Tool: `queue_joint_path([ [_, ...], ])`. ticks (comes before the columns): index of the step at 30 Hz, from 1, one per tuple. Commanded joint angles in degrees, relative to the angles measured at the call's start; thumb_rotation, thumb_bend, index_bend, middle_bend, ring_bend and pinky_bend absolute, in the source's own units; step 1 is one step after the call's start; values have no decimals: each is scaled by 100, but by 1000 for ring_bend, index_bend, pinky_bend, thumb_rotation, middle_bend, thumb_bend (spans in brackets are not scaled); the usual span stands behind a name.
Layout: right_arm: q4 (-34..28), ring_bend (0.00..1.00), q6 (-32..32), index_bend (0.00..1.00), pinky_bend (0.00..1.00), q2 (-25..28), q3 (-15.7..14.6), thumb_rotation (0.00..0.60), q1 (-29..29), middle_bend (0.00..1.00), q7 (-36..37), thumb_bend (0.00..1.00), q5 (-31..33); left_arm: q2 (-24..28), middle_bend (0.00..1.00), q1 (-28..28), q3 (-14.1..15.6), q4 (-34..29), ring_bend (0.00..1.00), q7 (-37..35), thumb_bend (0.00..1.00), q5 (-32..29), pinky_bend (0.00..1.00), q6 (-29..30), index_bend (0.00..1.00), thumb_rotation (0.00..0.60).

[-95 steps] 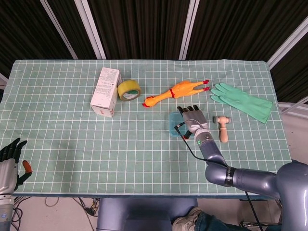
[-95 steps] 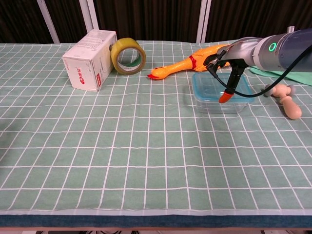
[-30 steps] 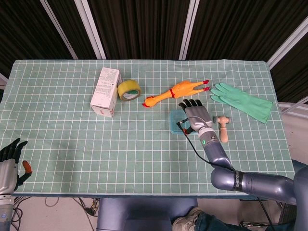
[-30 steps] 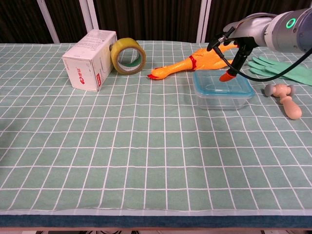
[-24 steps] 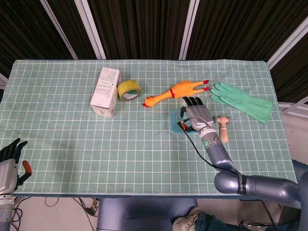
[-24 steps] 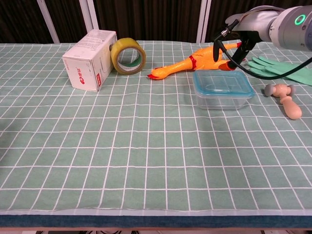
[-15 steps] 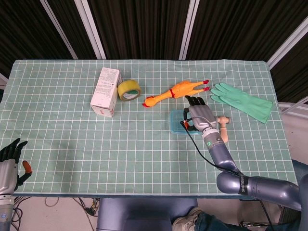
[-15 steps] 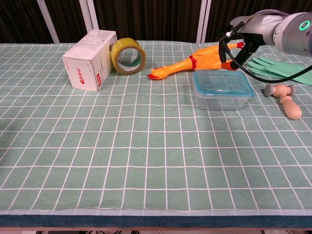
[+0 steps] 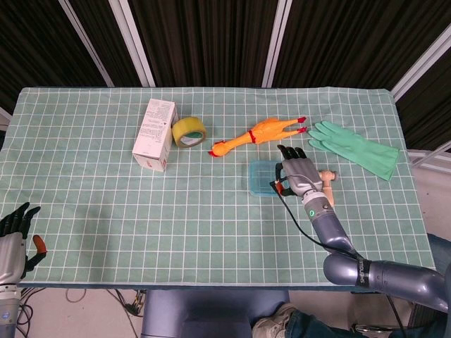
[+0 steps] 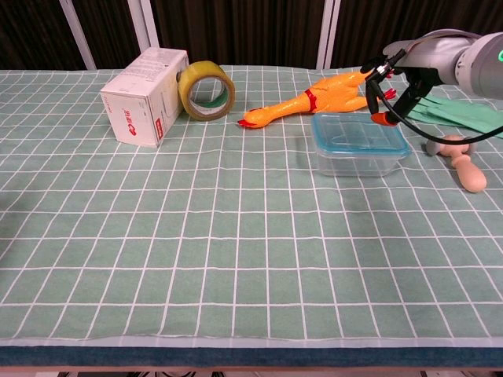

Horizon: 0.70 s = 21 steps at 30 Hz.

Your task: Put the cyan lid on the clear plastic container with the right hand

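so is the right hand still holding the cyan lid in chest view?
No. The cyan lid sits on the clear container, and the right hand is above its far right corner, holding nothing.

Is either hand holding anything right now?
No. The right hand is off the cyan lid, which sits on the clear plastic container. The left hand is empty.
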Motion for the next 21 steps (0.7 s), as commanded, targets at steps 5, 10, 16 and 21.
queue_joint_path([
  [5,312,0,-162,596,0,-216,-126,600,-79,29,-3,554,31,-4,0,3,-1,4,0,1,741,1,0,9,136,600],
  [10,508,0,-231,596,0,-298,-100,600,-93,28,27,554,20,-5,0,1,-5,2,0,2,741,-5,0,9,137,600],
  [16,609,0,-303,596,0,-307,-106,600,-122,28,22,554,28,-6,0,1,-4,6,0,4,742,-9,0,5,137,600],
  [21,695,0,-377,596,0,-348,-128,600,-157,27,30,554,56,-5,0,0,-4,3,0,13,741,-13,0,5,140,600],
])
